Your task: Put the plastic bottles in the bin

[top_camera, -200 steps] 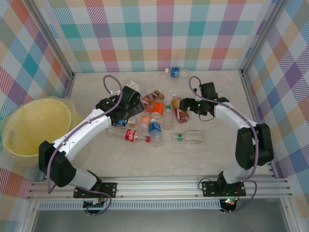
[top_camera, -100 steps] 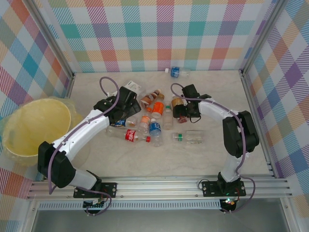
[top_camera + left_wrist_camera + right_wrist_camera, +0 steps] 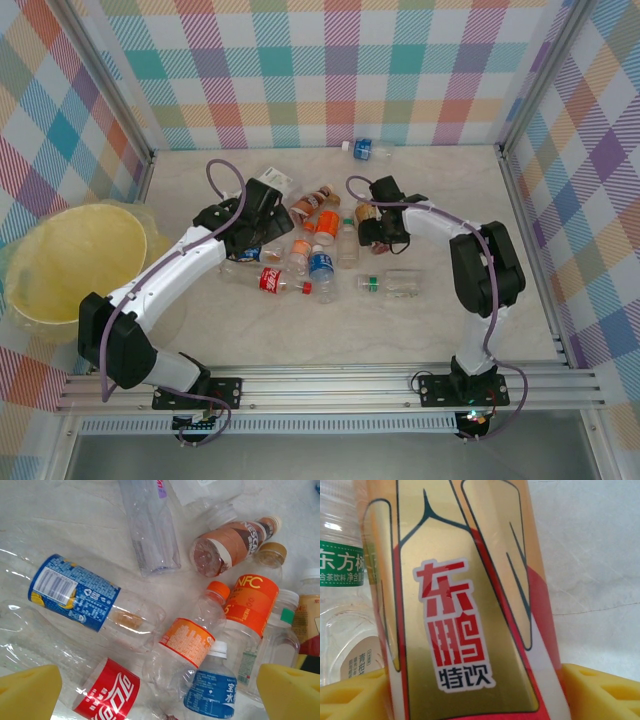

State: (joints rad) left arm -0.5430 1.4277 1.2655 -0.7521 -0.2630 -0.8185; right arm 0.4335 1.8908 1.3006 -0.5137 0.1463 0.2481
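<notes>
1. Over on the left edge of the overhead view, the bin [image 3: 70, 260] sits well apart from everything else.
2. The plastic bottles [image 3: 315, 245] are mostly lying in a heap mid-frame on the worktop [image 3: 300, 330]. One blue-label stray [image 3: 362, 150] is up by the back wall, and a clear green-capped one [image 3: 395, 284] lies lower right of the heap.
3. The left gripper [image 3: 160, 692] hangs over the heap's left side, spread wide and gripping nothing. Below it are a Coca-Cola bottle [image 3: 107, 692], a blue-label bottle [image 3: 75, 592] and an orange-label bottle [image 3: 186, 641].
4. The right gripper [image 3: 475, 695] straddles a gold-and-red bottle [image 3: 470, 580] at the heap's right edge, with its yellow pads [image 3: 600, 690] right up against it. Honestly can't tell if it's actually squeezing.
</notes>
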